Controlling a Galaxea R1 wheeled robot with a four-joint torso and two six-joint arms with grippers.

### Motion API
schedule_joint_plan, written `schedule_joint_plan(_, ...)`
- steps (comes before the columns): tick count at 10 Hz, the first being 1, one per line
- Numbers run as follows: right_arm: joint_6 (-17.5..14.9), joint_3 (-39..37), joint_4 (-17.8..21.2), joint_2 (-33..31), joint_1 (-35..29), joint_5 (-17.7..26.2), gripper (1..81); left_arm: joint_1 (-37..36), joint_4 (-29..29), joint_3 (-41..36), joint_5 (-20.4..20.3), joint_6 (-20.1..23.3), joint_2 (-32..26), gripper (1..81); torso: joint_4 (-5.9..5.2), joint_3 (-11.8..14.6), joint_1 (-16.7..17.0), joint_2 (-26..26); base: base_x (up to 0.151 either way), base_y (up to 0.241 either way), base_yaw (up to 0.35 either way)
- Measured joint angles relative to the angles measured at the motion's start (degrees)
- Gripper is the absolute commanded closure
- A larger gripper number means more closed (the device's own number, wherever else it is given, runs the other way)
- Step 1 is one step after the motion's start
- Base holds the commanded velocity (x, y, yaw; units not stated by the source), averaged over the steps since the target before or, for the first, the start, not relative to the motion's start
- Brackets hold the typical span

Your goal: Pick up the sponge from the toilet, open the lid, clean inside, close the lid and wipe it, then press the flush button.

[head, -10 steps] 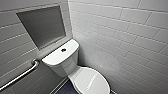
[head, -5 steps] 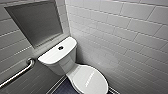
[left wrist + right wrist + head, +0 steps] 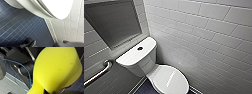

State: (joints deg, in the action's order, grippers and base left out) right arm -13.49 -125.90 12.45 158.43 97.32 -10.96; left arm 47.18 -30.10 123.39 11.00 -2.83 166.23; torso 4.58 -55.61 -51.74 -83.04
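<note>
The white toilet (image 3: 144, 66) stands in the corner, seen from above in the head view. Its lid (image 3: 170, 79) lies shut over the bowl. The small dark flush button (image 3: 140, 48) sits in the middle of the flat cistern top. In the right wrist view the yellow sponge (image 3: 56, 68) looms large and close, and my right gripper (image 3: 43, 91) is shut on its narrow pinched end. The left wrist view looks from low down at the toilet's bowl (image 3: 37, 9), with its bright white rim above the floor. My left gripper is open and holds nothing that I can see.
A grey framed panel (image 3: 114, 22) is mounted on the wall behind the cistern, and a metal grab bar (image 3: 99, 72) runs along the left wall. White tiled wall (image 3: 204, 37) closes in on the right. The floor (image 3: 18, 27) is dark blue tile.
The head camera has turned a little, so the toilet sits slightly further left in the picture. Nothing in the scene has visibly moved.
</note>
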Motion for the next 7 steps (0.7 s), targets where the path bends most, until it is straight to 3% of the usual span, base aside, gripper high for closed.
schedule_joint_plan(4,0.0,-3.4,0.0,2.3,0.0,0.0,81.1,-1.8,-11.3,0.5,-3.8,0.0,-0.2,1.0,0.00,0.0,0.0,0.0,0.000,0.000,0.000)
schedule_joint_plan(7,0.0,-3.4,0.0,2.3,-0.3,0.0,81.1,-3.3,-12.2,1.6,-4.7,0.0,1.0,1.0,0.00,0.0,0.0,0.0,0.000,0.000,0.000)
